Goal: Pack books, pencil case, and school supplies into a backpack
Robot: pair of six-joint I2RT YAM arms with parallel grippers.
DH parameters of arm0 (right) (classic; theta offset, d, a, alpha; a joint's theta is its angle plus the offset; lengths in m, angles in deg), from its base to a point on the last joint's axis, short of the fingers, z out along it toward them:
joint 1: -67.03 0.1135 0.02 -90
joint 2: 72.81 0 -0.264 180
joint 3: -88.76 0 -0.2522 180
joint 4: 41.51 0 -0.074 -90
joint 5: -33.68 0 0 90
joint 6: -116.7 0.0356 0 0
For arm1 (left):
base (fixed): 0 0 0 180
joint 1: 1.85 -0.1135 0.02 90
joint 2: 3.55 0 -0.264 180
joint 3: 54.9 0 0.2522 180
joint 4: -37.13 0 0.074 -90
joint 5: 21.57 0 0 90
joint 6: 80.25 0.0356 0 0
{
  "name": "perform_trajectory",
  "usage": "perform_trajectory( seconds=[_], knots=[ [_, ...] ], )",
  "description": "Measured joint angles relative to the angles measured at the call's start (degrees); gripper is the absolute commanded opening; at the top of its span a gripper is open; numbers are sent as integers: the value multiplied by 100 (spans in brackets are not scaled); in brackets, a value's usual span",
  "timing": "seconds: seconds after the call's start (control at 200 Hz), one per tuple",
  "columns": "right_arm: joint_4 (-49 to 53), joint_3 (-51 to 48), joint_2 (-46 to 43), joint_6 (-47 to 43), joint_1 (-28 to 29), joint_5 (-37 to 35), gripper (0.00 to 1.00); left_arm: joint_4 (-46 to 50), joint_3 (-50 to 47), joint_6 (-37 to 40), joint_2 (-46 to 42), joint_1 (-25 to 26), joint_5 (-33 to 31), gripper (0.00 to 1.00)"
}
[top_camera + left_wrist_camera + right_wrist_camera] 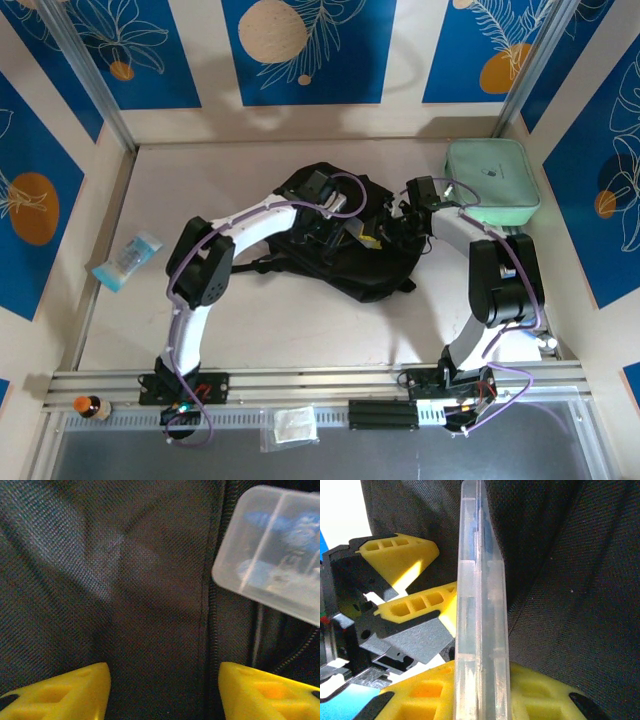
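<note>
My left wrist view cuts the clear box [267,550] off at the upper right edge, its blue contents [300,527] blurred beyond telling.

The black backpack [350,262] lies in the middle of the surface [300,330]. The left gripper [345,228] and the right gripper [400,225] are over it. A mint-green case [492,182] lies far right, and a light-blue packet [128,260] lies left.

Lab robot cell, aluminium rails [300,380], printed panels [300,50]

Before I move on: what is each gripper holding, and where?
Right gripper grips the clear plastic box across its flat faces, at one end. Left gripper is open, empty.
</note>
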Motion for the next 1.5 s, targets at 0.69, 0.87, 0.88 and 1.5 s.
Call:
perform_trajectory(
  seconds=[0.69,0.87,0.88,1.5],
  knots=[
    [44,-125,-146,-44,-22,-142,4,579,629,-313,387,133,-750,8],
    [129,22,26,-168,22,17,4,455,492,-404,269,96,-667,7],
    [133,31,39,-170,26,26,4,435,468,-413,251,94,-658,7],
    [-474,660,988,208,243,885,19,-568,-466,-566,-616,-57,127,8]
  ],
)
